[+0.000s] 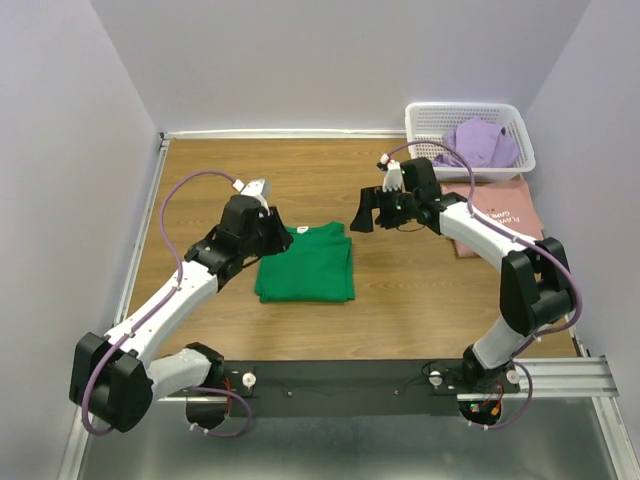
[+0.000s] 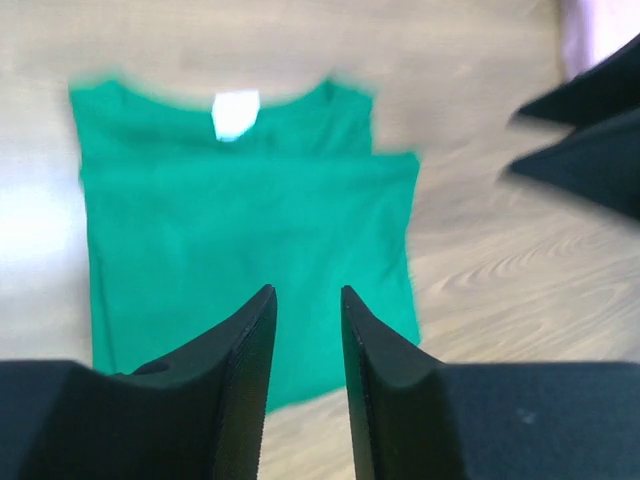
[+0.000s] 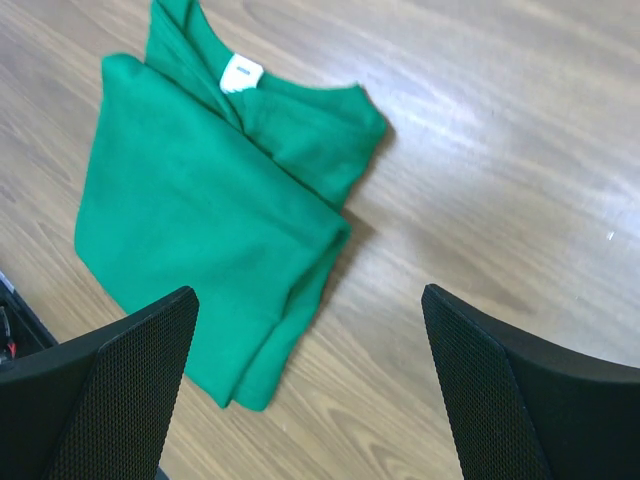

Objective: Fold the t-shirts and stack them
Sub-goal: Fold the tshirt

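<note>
Two arms reach in over the wooden table (image 1: 420, 290) from its near edge, meeting around a green t-shirt (image 1: 307, 262) that lies folded into a flat, roughly square packet near the middle. Its collar faces the far wall, with a white label (image 3: 241, 73) showing at the neck.

On the left, the arm stretches forward and inward from its base, elbow low. The left gripper (image 1: 276, 234) hovers at the shirt's far left corner and is tilted down toward the cloth. Its wrist view shows the fingers (image 2: 245, 350) drawn close with only a thin gap between them, and nothing is caught in it.

On the right, the arm rises to a high elbow, then runs a long forearm back toward the centre. The right gripper (image 1: 372, 214) hangs in the air just beyond the shirt's far right corner, clear of the fabric, and its fingers (image 3: 130, 350) are spread wide and empty.

Off to the right, a pink t-shirt (image 1: 500, 210) with printed lettering lies flat on the table, partly under that forearm. Behind it a lavender t-shirt (image 1: 480, 142) sits crumpled in a white lattice basket (image 1: 460, 106) in the far right corner.
</note>
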### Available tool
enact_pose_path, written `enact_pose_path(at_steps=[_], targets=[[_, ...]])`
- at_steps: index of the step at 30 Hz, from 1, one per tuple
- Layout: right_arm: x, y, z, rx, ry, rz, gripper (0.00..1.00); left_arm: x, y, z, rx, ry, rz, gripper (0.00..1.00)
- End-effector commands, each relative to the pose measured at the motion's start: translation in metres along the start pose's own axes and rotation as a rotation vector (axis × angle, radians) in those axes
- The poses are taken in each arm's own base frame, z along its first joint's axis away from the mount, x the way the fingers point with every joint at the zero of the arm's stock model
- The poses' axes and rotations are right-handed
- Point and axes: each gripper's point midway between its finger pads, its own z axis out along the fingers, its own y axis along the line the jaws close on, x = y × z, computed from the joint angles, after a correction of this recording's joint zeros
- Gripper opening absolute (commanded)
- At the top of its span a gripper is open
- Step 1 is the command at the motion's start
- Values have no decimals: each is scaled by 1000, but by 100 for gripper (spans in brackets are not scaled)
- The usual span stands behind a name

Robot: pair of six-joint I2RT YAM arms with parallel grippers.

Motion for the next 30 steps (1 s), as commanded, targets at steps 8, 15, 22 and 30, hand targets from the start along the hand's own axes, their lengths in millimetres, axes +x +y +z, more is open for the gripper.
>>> enact_pose_path(at_steps=[8, 15, 22, 30], targets=[[-4, 19, 19, -157, 66, -16, 95, 37, 31, -26, -75, 34, 14, 61], [-33, 29, 49, -257, 79, 44, 60, -13, 16, 24, -52, 42, 350, 66], [-29, 33, 76, -365, 139, 79, 25, -16, 9, 59, 34, 72, 549, 64], [-12, 31, 87, -431, 189, 76, 22, -2, 11, 98, 134, 137, 775, 63]])
